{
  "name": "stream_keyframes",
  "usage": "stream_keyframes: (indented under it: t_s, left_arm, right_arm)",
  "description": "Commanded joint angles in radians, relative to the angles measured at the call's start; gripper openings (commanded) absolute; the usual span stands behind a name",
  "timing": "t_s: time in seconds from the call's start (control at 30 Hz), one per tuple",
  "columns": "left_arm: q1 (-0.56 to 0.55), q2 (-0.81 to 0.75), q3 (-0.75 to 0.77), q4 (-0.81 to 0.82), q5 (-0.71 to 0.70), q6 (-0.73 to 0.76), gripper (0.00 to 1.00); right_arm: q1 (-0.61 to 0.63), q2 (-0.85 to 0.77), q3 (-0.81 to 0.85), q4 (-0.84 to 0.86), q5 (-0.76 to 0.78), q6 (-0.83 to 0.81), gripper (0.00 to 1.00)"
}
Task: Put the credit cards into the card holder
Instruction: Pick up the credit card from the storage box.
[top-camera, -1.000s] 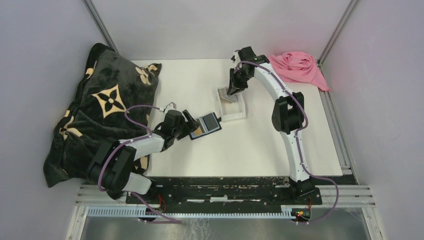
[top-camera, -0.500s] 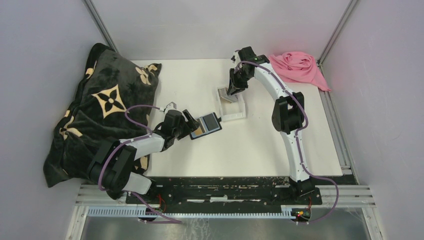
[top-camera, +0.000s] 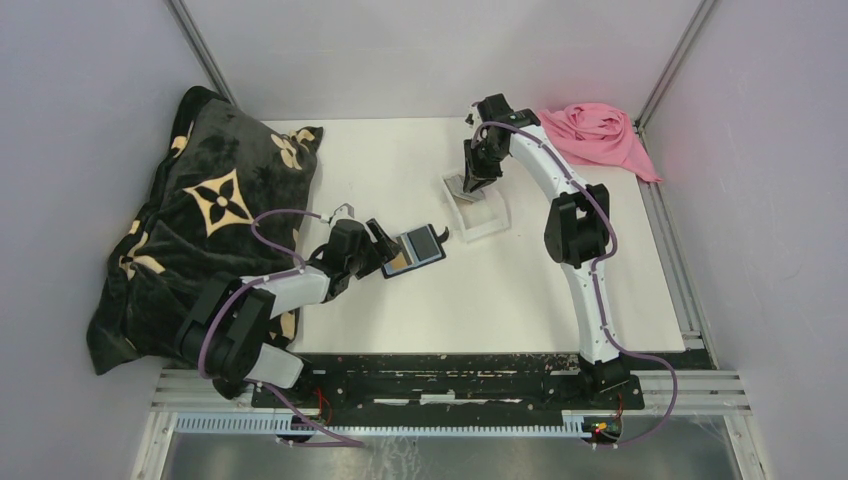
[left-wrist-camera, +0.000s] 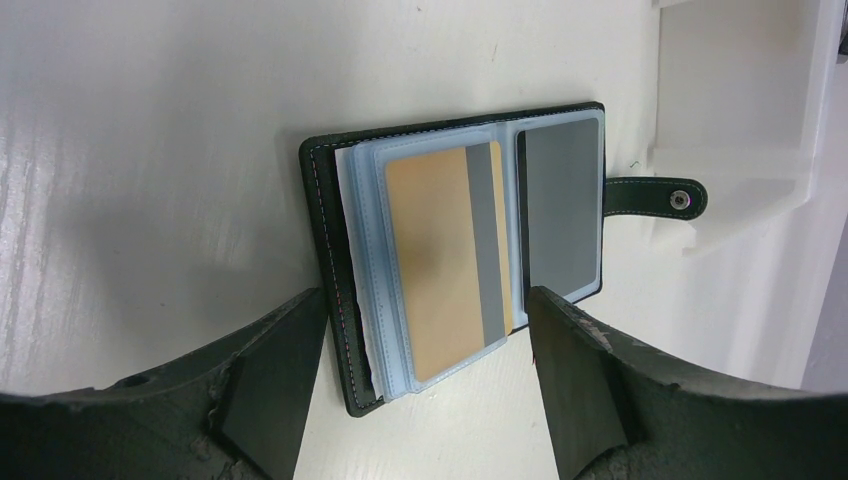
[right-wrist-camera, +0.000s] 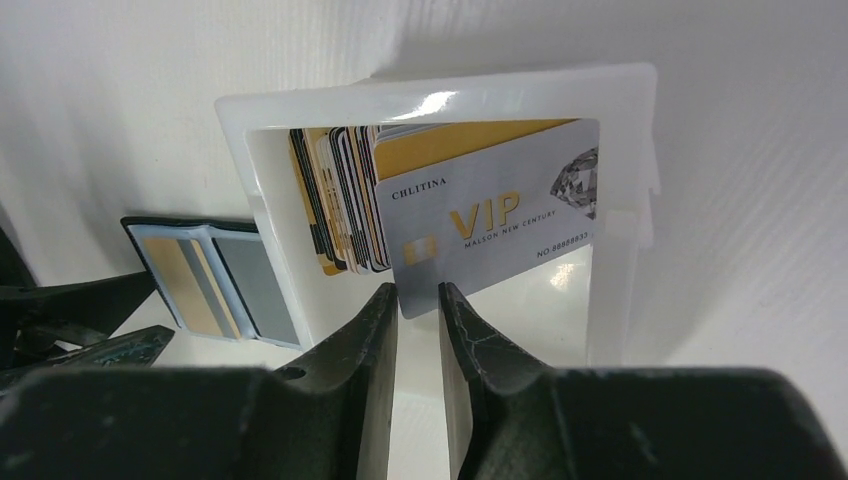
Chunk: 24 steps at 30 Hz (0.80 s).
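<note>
The card holder (left-wrist-camera: 322, 230) lies open on the white table (top-camera: 500, 290), left of the clear tray (right-wrist-camera: 430, 100), its strap (left-wrist-camera: 655, 197) with the metal stud pointing toward the tray. A tan card (left-wrist-camera: 440, 260) sits in 1 of its clear sleeves and a grey card (left-wrist-camera: 560, 210) fills the facing page. The left gripper (left-wrist-camera: 428, 291) has its jaws spread wide, 1 finger at each of 2 edges of the card holder, either side of its near corner, with nothing clamped. The other credit cards (right-wrist-camera: 335, 210) stand on edge in the tray, a silver card (right-wrist-camera: 490, 220) marked VIP leaning in front. The right gripper (right-wrist-camera: 417, 295) reaches into the tray with its jaws a narrow gap apart. The silver card's lower corner shows at its tips, and whether they pinch anything cannot be told.
</note>
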Motion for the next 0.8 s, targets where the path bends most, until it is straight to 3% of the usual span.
stream_keyframes:
  t_s: [0.0,0.77]
  left_arm:
    - [0.002,0.022,0.008,-0.015,0.016,-0.015,0.81]
    - [0.002,0.051,0.009,0.000,0.025,-0.015,0.80]
  right_arm:
    - [-0.009,-0.075,0.035,-0.031,0.097,-0.039,0.26]
    - [-0.012,-0.086,0.079,-0.043,0.152,-0.061,0.27]
